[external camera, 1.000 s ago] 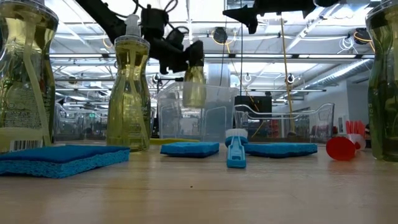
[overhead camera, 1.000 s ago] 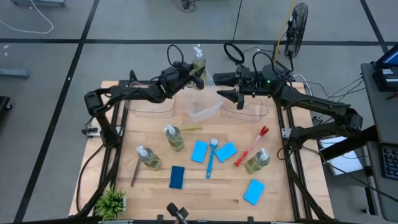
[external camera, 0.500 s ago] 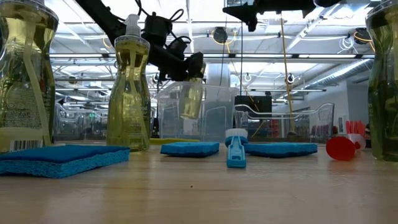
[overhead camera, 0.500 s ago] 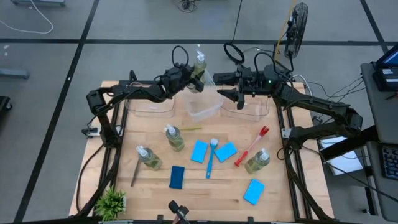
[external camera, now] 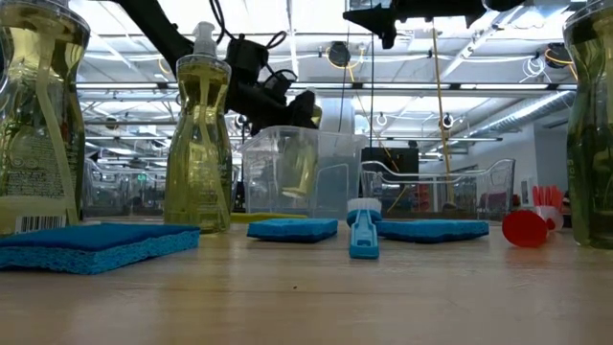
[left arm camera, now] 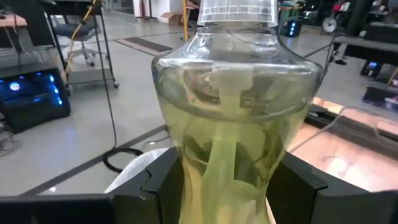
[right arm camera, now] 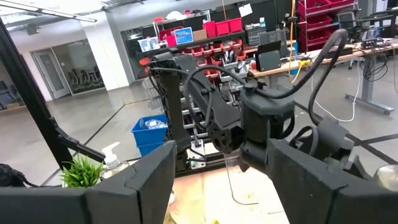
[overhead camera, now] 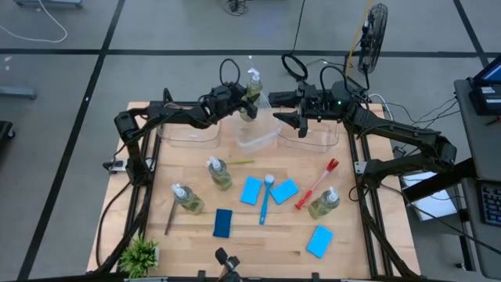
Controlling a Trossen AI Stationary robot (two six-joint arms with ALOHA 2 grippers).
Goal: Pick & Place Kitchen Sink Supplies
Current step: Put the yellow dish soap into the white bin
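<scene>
left jaws [left arm camera: 227,186]: clamped round the waist of a soap bottle [overhead camera: 250,84], held in the middle clear bin [overhead camera: 258,138] at the desk's far edge | right jaws [overhead camera: 286,120]: parted, empty, over the right bin | next: we seat it upright, then release.

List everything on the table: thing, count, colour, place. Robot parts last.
Pump bottles: four, yellow-green; one held over the middle bin, three standing on the table.
Sponges: four, blue, in the table's middle and right.
Brushes: blue, red, dark, green, lying flat.
Clear bins: three, along the far edge.
Potted plant: one, green, near left corner.
Left gripper: shut on the held bottle.
Right gripper: open, over the right bin.
</scene>
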